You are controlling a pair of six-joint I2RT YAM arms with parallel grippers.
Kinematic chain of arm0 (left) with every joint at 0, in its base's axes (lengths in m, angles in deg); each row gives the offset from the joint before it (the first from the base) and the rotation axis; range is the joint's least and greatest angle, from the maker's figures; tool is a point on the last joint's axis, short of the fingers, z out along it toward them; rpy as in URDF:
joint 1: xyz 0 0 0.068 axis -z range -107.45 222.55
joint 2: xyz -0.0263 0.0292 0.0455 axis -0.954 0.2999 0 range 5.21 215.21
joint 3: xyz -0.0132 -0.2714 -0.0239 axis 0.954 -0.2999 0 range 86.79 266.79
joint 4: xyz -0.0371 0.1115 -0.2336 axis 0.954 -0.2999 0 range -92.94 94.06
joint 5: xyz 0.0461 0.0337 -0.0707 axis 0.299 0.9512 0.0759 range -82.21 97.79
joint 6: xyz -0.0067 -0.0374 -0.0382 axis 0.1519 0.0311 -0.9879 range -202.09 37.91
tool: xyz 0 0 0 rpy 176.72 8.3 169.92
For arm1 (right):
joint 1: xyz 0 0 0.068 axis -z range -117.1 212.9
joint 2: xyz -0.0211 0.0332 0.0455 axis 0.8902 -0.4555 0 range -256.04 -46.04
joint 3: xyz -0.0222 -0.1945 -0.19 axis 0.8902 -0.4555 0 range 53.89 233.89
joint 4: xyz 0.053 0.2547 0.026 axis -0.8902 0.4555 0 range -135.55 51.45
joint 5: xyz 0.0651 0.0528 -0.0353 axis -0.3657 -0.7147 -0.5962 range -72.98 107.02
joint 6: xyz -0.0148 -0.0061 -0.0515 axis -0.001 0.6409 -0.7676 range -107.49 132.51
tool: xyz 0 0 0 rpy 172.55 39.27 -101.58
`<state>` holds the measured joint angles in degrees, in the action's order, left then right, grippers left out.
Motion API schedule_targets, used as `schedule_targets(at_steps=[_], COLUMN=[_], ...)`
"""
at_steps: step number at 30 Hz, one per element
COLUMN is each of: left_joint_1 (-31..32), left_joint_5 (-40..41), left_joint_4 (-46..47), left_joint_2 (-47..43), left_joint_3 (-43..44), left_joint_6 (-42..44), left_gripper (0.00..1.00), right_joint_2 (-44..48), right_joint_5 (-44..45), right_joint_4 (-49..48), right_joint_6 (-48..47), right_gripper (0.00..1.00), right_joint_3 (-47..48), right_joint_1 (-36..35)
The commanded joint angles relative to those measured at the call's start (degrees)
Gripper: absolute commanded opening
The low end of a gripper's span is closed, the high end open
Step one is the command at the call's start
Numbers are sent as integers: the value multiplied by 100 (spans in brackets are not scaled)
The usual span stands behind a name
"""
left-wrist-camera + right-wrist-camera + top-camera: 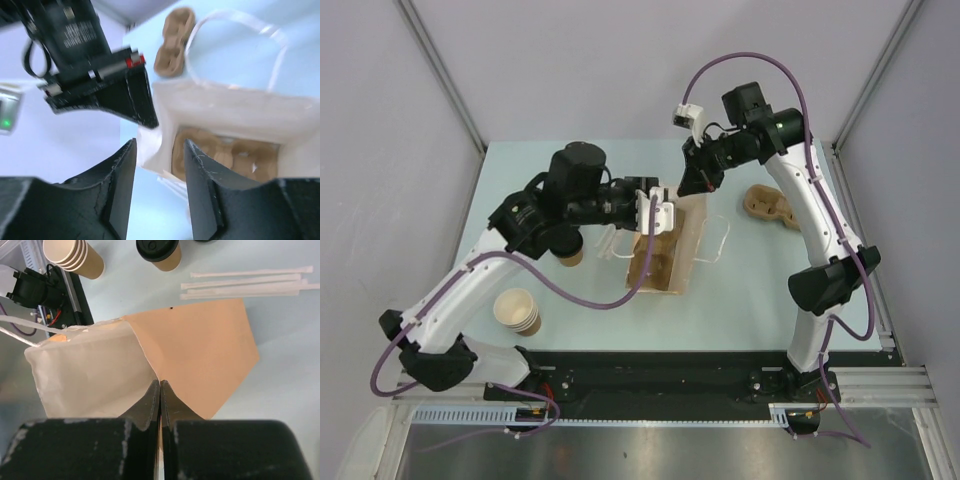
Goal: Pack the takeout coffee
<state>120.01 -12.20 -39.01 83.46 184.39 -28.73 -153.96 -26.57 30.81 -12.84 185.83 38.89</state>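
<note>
**Bag held open, coffee waits on table**

The paper bag [665,255] is seen in the middle of the top view, on the table [750,300]. It is brown outside and white inside. Its rim at the upper end is pinched by the R gripper [160,387]. The jaws are pressed tight on the paper, w/ no gap.

The L gripper [160,145] is held at the bag's mouth, w/ jaws partway apart and nothing gripped betw. them. The white rim is seen in the gap, but it can't be told if a finger touches it.

A brown cup tray [225,155] is seen deep inside the bag, at the lower right of the L wrist view. A 2nd cup tray [770,205] is laid on the table at the right of the top view, apart from the bag.

The takeout coffee [159,252] is stood upright on the table w/ its black lid on, at the top centre of the R wrist view. In the top view it is found left of the bag, partly hidden under the L arm [535,215].

A stack of cups [75,257] is seen at the upper left of the R wrist view, near the coffee but not touching. Wrapped straws [250,282] are laid flat at the upper right, betw. coffee and bag.
</note>
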Motion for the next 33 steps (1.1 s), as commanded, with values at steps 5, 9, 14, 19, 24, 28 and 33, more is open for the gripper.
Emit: schedule_targets(at_steps=[5,9,14,19,24,28,33], left_joint_1=[-210,-798,-1792,-2679,-3102,-3655,-3674], left_joint_5=[-1323,-1639,-1553,-853,274,486,1592], left_joint_4=[281,606,862,215,-517,-730,-370], left_joint_2=[-408,-408,-452,-514,-584,-505,-373], left_joint_3=[241,453,234,-118,-759,-1513,-2209], left_joint_6=[-1404,-2522,-3734,-4159,-3939,-4009,-4571], left_gripper=[52,55,64,97,99,100,100], right_joint_2=[403,605,869,1106,1378,1519,1634], right_joint_5=[97,18,-35,-88,-132,-105,-88], right_joint_4=[-217,-393,-595,-719,-754,-763,-807], right_joint_6=[732,1163,1593,1848,1875,1831,1796], right_gripper=[0,0,0,0,0,0,7], right_joint_3=[-589,-959,-1424,-2250,-2664,-2937,-3087], right_joint_1=[115,466,783,1301,1566,1584,1584])
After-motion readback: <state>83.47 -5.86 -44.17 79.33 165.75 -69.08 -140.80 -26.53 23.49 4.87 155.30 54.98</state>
